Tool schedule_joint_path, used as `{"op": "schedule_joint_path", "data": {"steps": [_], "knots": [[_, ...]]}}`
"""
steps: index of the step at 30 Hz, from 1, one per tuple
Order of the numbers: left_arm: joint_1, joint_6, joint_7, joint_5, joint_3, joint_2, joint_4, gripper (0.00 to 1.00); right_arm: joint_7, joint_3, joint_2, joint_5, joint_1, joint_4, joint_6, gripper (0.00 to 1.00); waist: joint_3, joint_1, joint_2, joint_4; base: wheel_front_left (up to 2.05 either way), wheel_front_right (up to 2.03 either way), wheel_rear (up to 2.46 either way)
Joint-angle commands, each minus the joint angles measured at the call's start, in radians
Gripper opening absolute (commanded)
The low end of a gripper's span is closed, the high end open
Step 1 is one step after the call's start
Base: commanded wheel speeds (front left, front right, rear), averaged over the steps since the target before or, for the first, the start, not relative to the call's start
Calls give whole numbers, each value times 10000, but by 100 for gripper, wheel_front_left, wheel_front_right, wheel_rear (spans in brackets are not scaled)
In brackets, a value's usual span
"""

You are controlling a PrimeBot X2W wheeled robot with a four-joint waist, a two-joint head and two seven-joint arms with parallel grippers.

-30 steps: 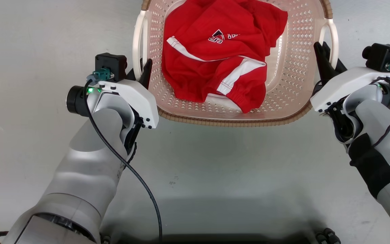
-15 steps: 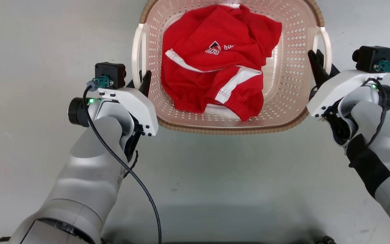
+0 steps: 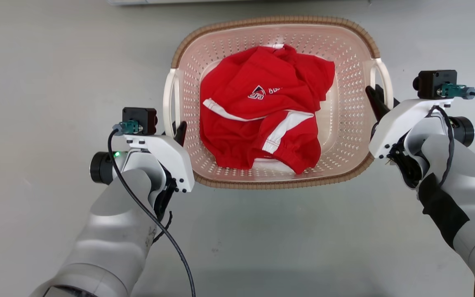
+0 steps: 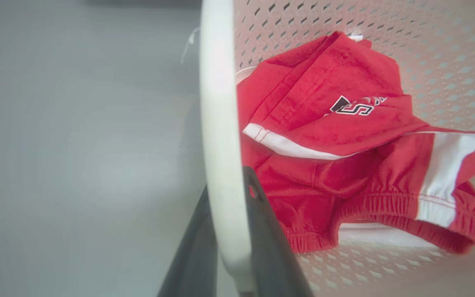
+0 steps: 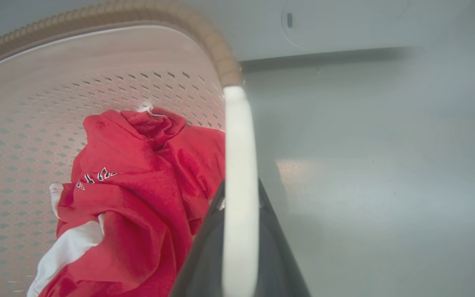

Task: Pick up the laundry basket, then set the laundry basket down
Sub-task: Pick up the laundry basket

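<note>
Looking down through the head view, I am seeing the pale pink-beige perforated plastic laundry basket (image 3: 276, 184) with its brown woven-look rim lying between my arms. Smooth grey floor (image 3: 56, 62) is showing around it and a crumpled red garment with white stripes (image 3: 262, 123) is lying inside, while the left gripper (image 3: 178, 128) and right gripper (image 3: 379, 98) are each closing on a white side handle. Through the left wrist view, two dark fingers (image 4: 264, 235) are pinching the left handle (image 4: 219, 123) from both sides; through the right wrist view, the fingers (image 5: 202, 255) are clamping the right handle (image 5: 239, 165) likewise.
</note>
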Motion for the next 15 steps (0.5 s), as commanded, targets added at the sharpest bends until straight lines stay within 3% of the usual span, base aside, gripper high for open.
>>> {"op": "schedule_joint_path", "data": {"steps": [1,15], "knots": [[468,149,36,-111,199,794,111,0,-39,41,-433,40,263,206,-11,0,-261,0,0,5,0,0,0],[2036,199,1133,-420,125,1124,112,0,693,783,-432,856,1584,481,-11,0,-2702,0,0,-61,0,0,0]]}}
